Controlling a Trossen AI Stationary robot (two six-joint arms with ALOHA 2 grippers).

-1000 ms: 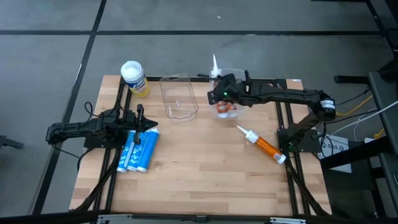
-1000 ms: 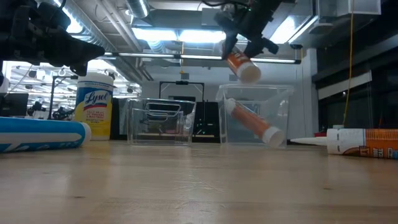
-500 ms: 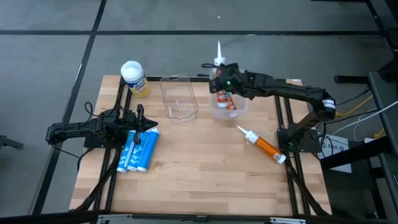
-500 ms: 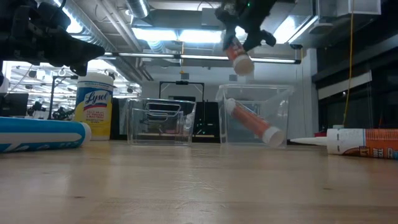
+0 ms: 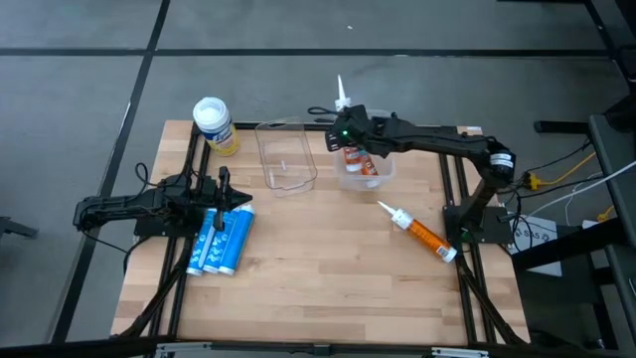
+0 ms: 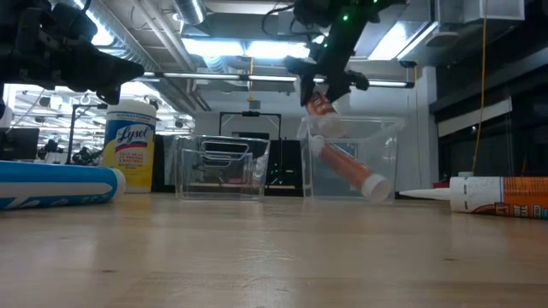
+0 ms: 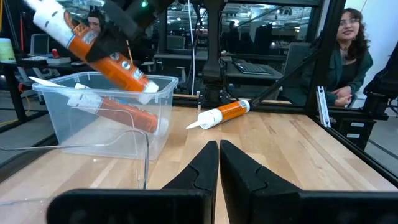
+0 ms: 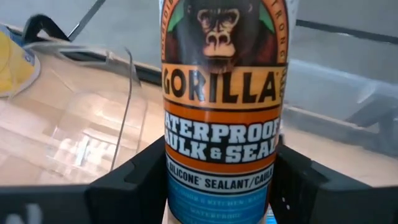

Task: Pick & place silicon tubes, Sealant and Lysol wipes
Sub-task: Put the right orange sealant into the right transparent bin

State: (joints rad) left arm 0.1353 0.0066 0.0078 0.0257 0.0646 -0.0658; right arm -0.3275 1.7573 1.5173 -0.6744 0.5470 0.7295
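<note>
Sealant tube (image 6: 320, 106), clamped in right gripper (image 5: 348, 136), has dropped lower into the clear bin (image 6: 390, 162) beside the first tube (image 6: 342, 167); release pending, left gripper (image 5: 238, 198) shut, parked.

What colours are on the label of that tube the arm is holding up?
The sealant tube has an orange band with white lettering, blue below; clearest in the right wrist view.

Right hand (image 6: 324, 85) gripping sealant tube (image 6: 320, 106) above clear bin (image 6: 390, 158)
</note>
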